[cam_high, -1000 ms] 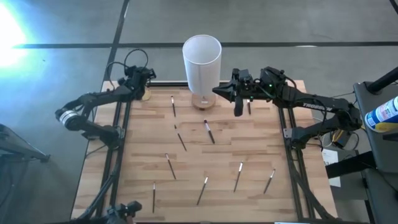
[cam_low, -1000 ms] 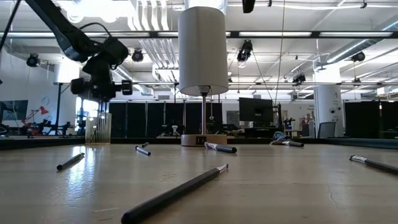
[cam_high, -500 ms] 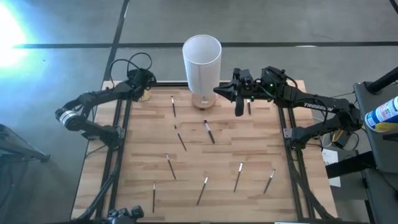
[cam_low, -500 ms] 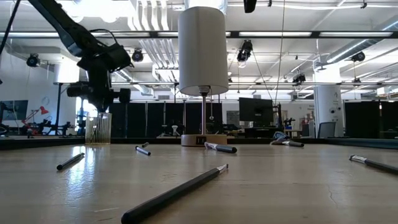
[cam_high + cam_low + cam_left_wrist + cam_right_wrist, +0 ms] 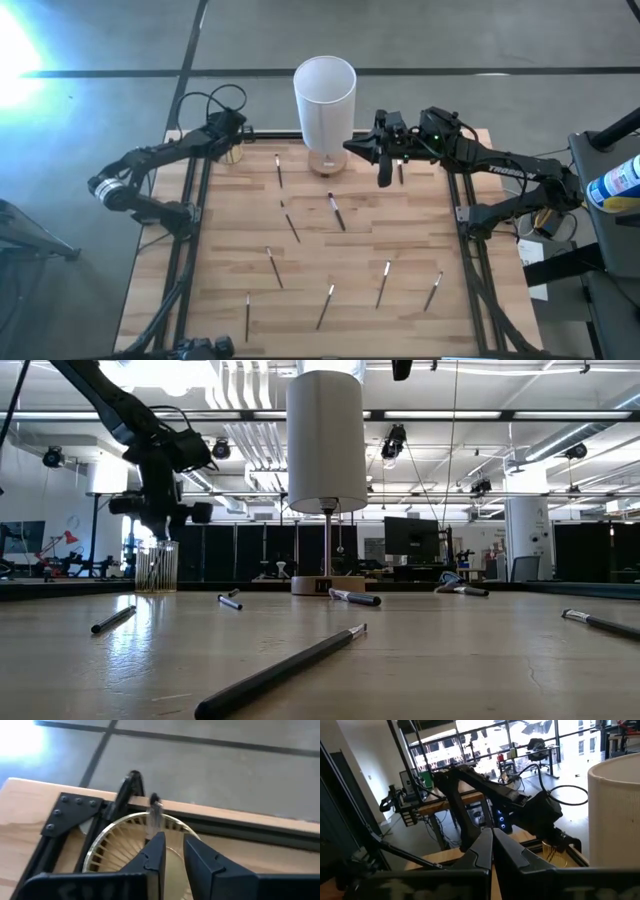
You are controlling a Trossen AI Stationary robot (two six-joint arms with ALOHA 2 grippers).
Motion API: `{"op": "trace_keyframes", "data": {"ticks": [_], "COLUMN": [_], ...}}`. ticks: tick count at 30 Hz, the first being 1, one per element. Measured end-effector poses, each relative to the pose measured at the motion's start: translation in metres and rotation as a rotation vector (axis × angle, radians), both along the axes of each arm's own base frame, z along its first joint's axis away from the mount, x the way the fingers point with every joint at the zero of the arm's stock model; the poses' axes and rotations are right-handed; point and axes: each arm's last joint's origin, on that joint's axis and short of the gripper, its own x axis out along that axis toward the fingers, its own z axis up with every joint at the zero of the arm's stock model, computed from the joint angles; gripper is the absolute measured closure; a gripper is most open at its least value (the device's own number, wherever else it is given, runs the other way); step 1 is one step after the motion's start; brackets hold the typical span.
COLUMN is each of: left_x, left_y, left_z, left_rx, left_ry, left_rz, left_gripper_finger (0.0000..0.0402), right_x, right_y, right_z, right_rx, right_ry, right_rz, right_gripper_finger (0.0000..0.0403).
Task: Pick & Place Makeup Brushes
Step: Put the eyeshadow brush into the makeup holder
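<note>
Left pincer (image 5: 172, 851), upper left of high view: jaws parted directly over ribbed clear yellowish cup (image 5: 107, 847); thin dark makeup brush (image 5: 152, 817) upright in the cup, just beyond the fingertips. Right pincer (image 5: 492, 851) shut, empty.

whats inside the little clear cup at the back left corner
One makeup brush stands in the clear cup, its tip above the rim, right by the left gripper, whose fingers are parted. The cup's bottom is hidden behind the gripper.
</note>
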Motion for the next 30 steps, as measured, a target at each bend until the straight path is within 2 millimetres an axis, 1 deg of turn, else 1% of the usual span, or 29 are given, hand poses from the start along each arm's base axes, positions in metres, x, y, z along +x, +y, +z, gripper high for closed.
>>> {"op": "trace_keyframes", "data": {"ticks": [2,5,9,12,15,18,22,26,30], "left_x": [-0.001,-0.003,-0.002,0.004,0.015,0.03,0.052,0.073,0.089], "left_y": [-0.003,-0.012,-0.033,-0.053,-0.073,-0.096,-0.129,-0.167,-0.204], "left_z": [0.006,0.021,0.044,0.057,0.061,0.056,0.043,0.025,0.004], "left_rx": [0.006,0.041,0.101,0.137,0.128,0.083,0.007,-0.084,-0.194], "left_ry": [-0.017,-0.062,-0.157,-0.221,-0.27,-0.31,-0.349,-0.42,-0.473], "left_rz": [-0.028,-0.073,-0.163,-0.236,-0.294,-0.321,-0.328,-0.316,-0.273], "left_gripper_finger": [0.034,0.0345,0.0369,0.0393,0.0399,0.04,0.0401,0.0401,0.0401], "right_x": [-0.002,-0.012,-0.033,-0.048,-0.061,-0.072,-0.084,-0.093,-0.098], "right_y": [0.0,0.001,0.001,-0.001,-0.004,-0.007,-0.008,-0.008,-0.007], "right_z": [0.0,0.0,-0.002,-0.012,-0.029,-0.046,-0.062,-0.069,-0.071], "right_rx": [0.004,-0.004,-0.071,-0.094,-0.087,-0.066,-0.053,-0.05,-0.048], "right_ry": [0.018,0.062,0.136,0.162,0.178,0.195,0.206,0.203,0.194], "right_rz": [-0.002,-0.009,-0.024,-0.047,-0.058,-0.056,-0.057,-0.03,0.006], "right_gripper_finger": [0.0394,0.0394,0.0394,0.0394,0.0394,0.0394,0.0394,0.0394,0.0394]}}
